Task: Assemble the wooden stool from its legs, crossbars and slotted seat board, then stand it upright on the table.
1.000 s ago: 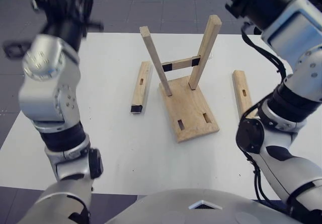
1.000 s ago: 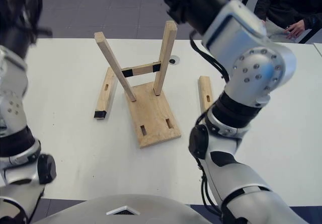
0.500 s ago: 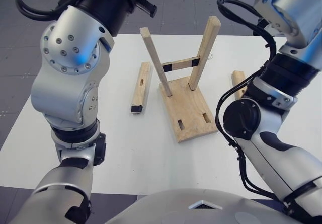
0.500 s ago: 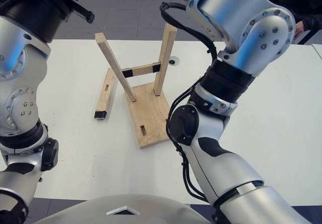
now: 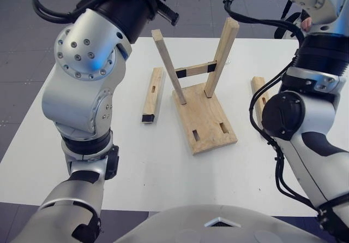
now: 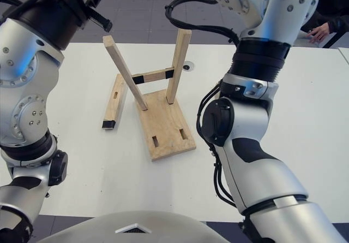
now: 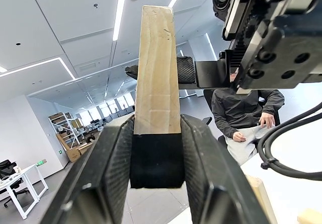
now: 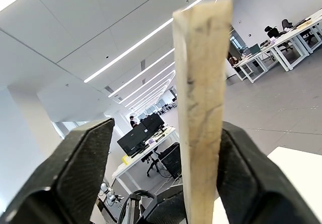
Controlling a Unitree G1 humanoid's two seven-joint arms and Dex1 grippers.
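Arms have both swung up and inward vs. 1 s ago. They now stand at the two sides of the head views, and the right one hides more of the loose leg (image 5: 258,87) on its side. Parts on the table (image 5: 136,161) did not move.

The left gripper (image 7: 156,133) is clamped on the black-taped end of a free crossbar (image 7: 157,58), held up in the air. The right gripper (image 8: 168,131) is around the same bar w/ jaws apart: one finger (image 8: 246,183) is against the wood and there is a gap at the other. I judge this a hand-over or re-grip, so fitting is not yet begun.

The seat board (image 5: 210,120) lies flat w/ two legs (image 5: 165,63) upright in it, joined by a fitted crossbar (image 5: 196,69). Two rectangular slots (image 5: 196,135) are empty. Another leg (image 5: 154,93) lies just beside the board.

Wood is pale and square-cut, grain visible. Tape is matte black. Pads are dark and rubber-like.
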